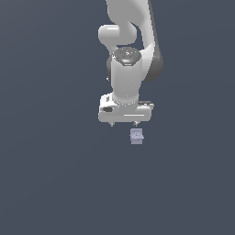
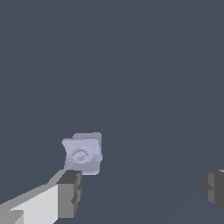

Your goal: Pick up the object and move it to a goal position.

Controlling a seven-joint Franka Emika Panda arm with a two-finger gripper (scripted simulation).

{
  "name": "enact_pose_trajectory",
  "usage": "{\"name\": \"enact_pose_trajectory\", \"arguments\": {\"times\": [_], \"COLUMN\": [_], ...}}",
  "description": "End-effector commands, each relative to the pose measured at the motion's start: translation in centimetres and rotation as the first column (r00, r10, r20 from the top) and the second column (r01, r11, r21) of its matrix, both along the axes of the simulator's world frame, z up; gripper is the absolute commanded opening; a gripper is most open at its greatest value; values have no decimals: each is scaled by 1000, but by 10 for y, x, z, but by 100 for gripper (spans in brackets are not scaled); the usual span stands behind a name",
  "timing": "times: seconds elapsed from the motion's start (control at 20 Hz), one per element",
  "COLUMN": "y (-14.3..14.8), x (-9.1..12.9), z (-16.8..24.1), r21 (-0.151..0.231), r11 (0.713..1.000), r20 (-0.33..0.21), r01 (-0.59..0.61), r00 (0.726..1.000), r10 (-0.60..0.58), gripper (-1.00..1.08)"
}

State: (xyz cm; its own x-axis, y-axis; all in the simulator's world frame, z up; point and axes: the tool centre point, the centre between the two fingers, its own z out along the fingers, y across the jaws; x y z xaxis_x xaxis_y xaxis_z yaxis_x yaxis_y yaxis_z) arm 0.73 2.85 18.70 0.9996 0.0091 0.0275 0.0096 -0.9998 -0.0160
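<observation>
The end effector (image 1: 124,124) hangs with jaws spread wide and empty, offset beside the object (image 1: 137,136), so lateral alignment precedes any grasp

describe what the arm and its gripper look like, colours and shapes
The arm is glossy white with rounded, tube-like links, a dark grey band along the side on the exterior view's right, and a dark speckled round cap on one joint. The gripper has a wide white boxy body with a dark oval mark on its face. In the wrist view the fingers are pale, ending in dark grey blocky pads. No cables show.
</observation>
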Motion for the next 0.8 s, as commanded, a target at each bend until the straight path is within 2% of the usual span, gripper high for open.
{"name": "enact_pose_trajectory", "arguments": {"times": [0.0, 0.4, 0.75], "y": [0, -29, -25], "x": [0, -13, -13], "z": [0, -17, -21], "r21": [0, -15, -16], "r11": [1000, 999, 999], "r20": [0, -56, -56], "r01": [0, 36, 33], "r00": [1000, 998, 998], "r10": [0, -36, -34], "gripper": [100, 100, 100]}}
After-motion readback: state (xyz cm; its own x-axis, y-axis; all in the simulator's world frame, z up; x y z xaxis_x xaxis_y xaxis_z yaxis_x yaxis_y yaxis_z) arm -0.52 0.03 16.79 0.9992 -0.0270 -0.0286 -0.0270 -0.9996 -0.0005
